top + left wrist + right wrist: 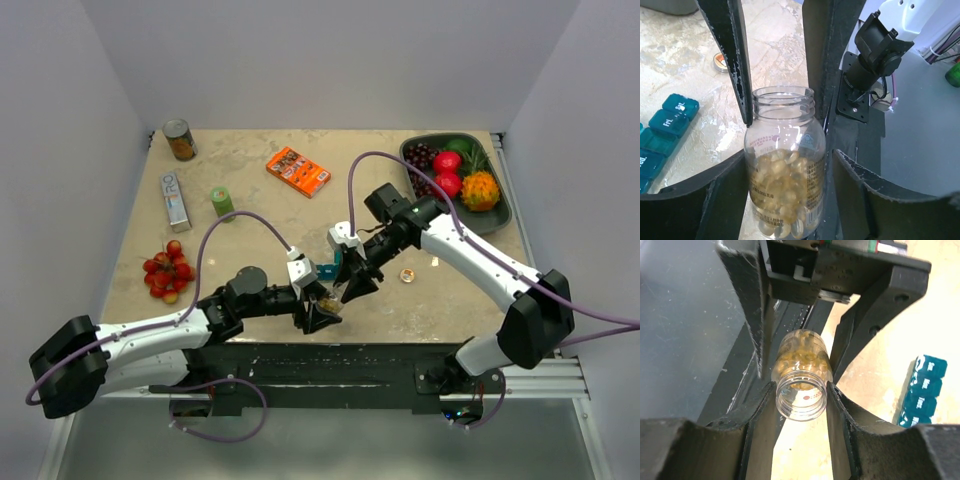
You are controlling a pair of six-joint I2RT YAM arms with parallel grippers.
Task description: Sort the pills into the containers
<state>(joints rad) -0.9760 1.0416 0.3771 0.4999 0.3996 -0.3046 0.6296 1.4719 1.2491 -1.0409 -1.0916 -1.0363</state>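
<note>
A clear pill bottle point(785, 165), uncapped and half full of golden softgel pills point(801, 359), is held in the air between my two grippers near the table's front edge. My right gripper point(801, 390) is shut on the bottle's threaded neck point(802, 400). My left gripper point(790, 155) stands around the bottle's body, with a visible gap at its right finger point(855, 180). The teal containers point(665, 130) lie on the table beside the bottle, lids up; in the right wrist view the containers point(922, 390) are at the right. From above, the bottle point(328, 300) is mostly hidden by both grippers.
The bottle's gold cap point(407, 275) lies right of the grippers. Further back are a can point(179, 139), a white box point(175, 198), a green cylinder point(221, 201), an orange box point(298, 171), cherry tomatoes point(168, 270) and a dark fruit tray point(505, 200).
</note>
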